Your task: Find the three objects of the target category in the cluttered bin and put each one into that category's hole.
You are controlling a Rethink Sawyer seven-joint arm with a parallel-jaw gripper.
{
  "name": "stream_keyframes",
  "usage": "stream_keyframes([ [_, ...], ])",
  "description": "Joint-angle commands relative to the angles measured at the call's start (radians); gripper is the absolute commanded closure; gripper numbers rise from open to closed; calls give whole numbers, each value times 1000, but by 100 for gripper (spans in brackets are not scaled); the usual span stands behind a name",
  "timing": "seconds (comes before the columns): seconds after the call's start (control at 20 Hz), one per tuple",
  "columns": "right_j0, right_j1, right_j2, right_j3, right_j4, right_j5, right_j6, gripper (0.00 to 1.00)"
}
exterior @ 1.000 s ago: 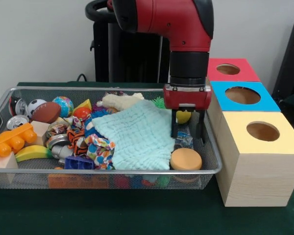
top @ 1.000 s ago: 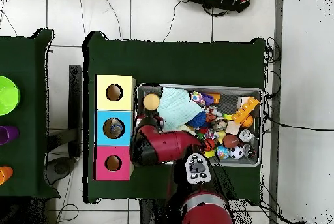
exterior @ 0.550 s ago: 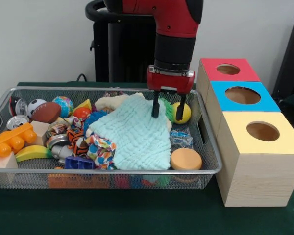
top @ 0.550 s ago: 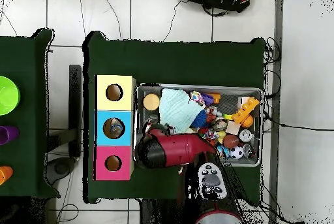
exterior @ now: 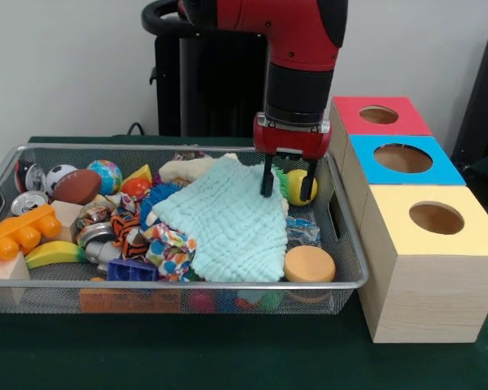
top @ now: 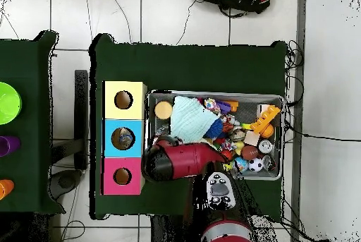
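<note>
My gripper (exterior: pixel 288 186) hangs open in the right rear part of the wire bin (exterior: pixel 8 174). Between its fingers and just behind them sits a yellow ball (exterior: pixel 295 185) with a green spiky toy beside it. A light blue cloth (exterior: pixel 228 221) covers the middle of the bin, and one finger stands at its far edge. In the overhead view the red arm (top: pixel 180 161) hides the gripper. The three boxes with holes stand beside the bin: red (exterior: pixel 380 114), blue (exterior: pixel 403 158) and yellow (exterior: pixel 436 218). Something lies inside the blue hole (top: pixel 123 139).
The bin's left half holds several toys: a football (exterior: pixel 76 186), a globe ball (exterior: pixel 106 175), an orange block (exterior: pixel 16 234), a can (exterior: pixel 26 202), a banana (exterior: pixel 54 253). An orange disc (exterior: pixel 308 263) lies at the near right corner.
The gripper moved from the bin's right side back and left over the cloth's far edge, then shifted slightly right and down around the yellow ball. It stayed open.
</note>
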State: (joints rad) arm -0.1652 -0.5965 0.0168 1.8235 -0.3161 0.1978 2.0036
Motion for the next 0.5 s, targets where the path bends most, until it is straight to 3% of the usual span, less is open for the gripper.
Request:
stream_keyframes([
  [0.05, -5, 28, 43, -41, -33, 55, 20, 0],
  [0.5, -31, 10, 63, -36, -25, 58, 12, 0],
])
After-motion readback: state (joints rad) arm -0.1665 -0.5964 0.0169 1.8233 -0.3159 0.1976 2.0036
